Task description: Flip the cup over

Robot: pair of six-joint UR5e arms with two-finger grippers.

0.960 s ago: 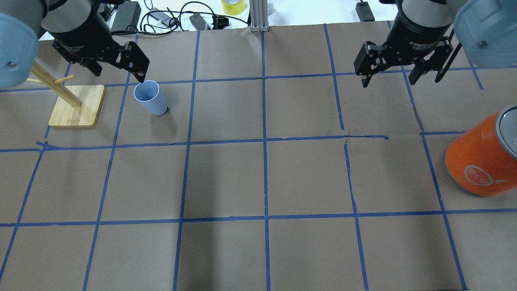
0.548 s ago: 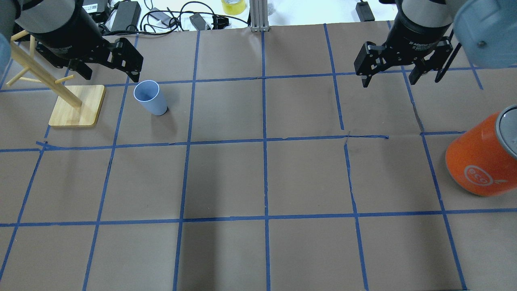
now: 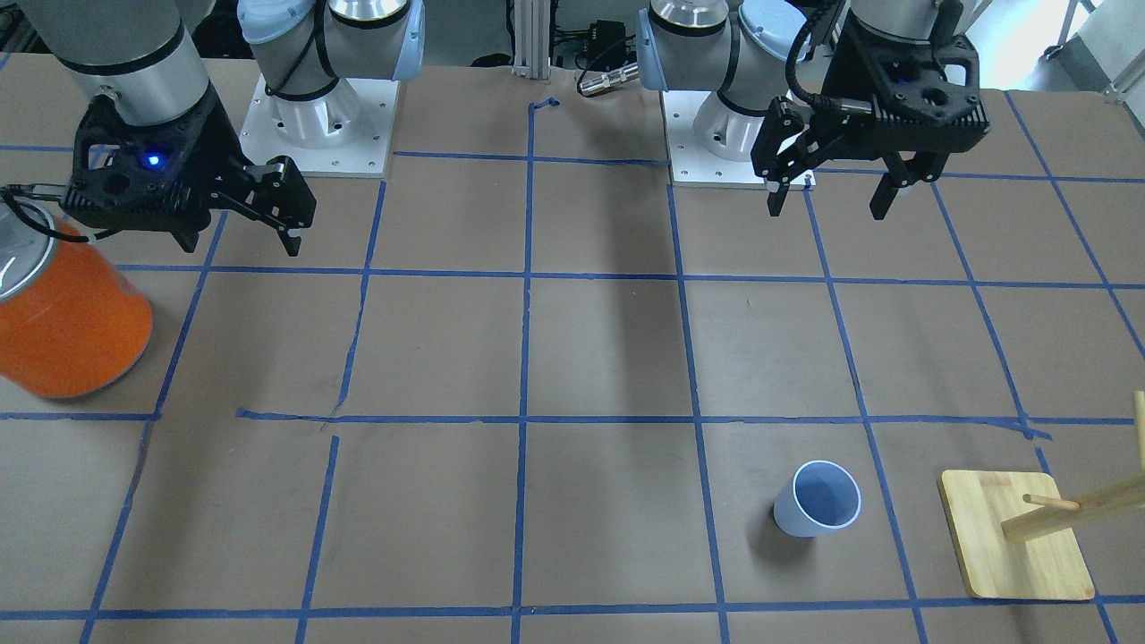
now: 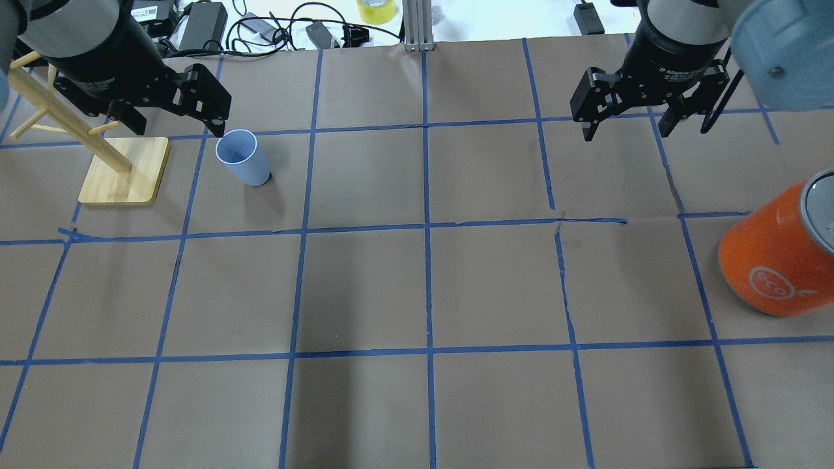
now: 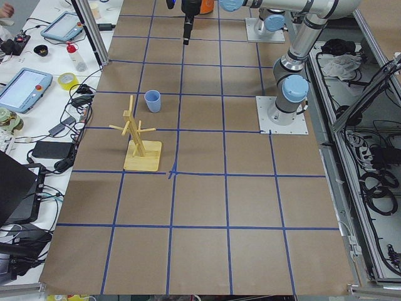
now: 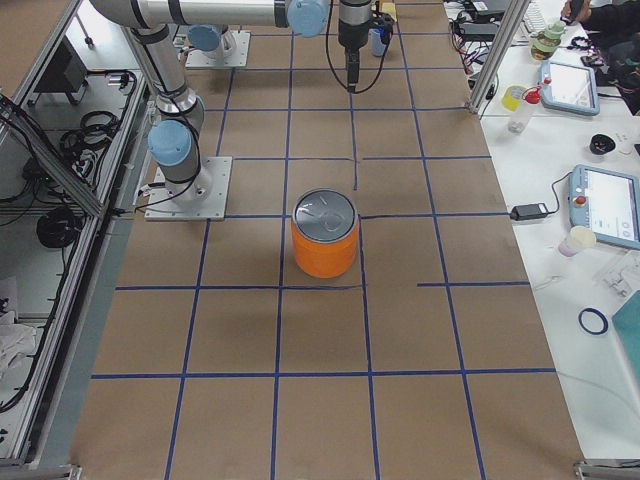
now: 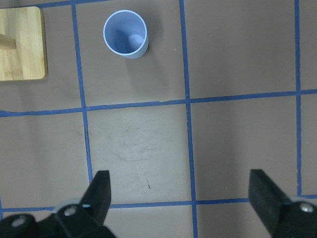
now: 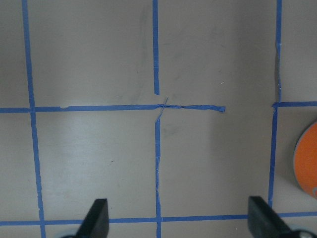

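The cup [image 4: 242,157] is standing mouth-up on the worktop [image 4: 417,286], just beside the base of a wooden peg rack [image 4: 124,170]. The left arm [image 4: 98,58] is holding its jaws released and wide apart in the air, clear of the cup. The right arm [image 4: 677,39] is hanging with its jaws spread and empty too, well apart from the cup and nearer an orange can [image 4: 772,254].

The cup looks light and smooth, and its walls are tapering. A finger arriving first on one side is likely to send it skidding or toppling. A grip taken on the taper may be slipping as the cup is turned. The rack is crowding the approach, so a wide wrist swing risks catching its pegs. Turning the cup too low risks the rim catching on the worktop.

Brown paper is covering the surface, and blue tape [image 4: 427,228] is marking it into squares. One strip near the middle is lying torn and crooked. Beyond the far edge, cables [image 4: 280,29], power bricks and a yellow tape roll [image 4: 376,10] are crowding a white bench, and touch-screen pendants [image 6: 610,205] are lying alongside.
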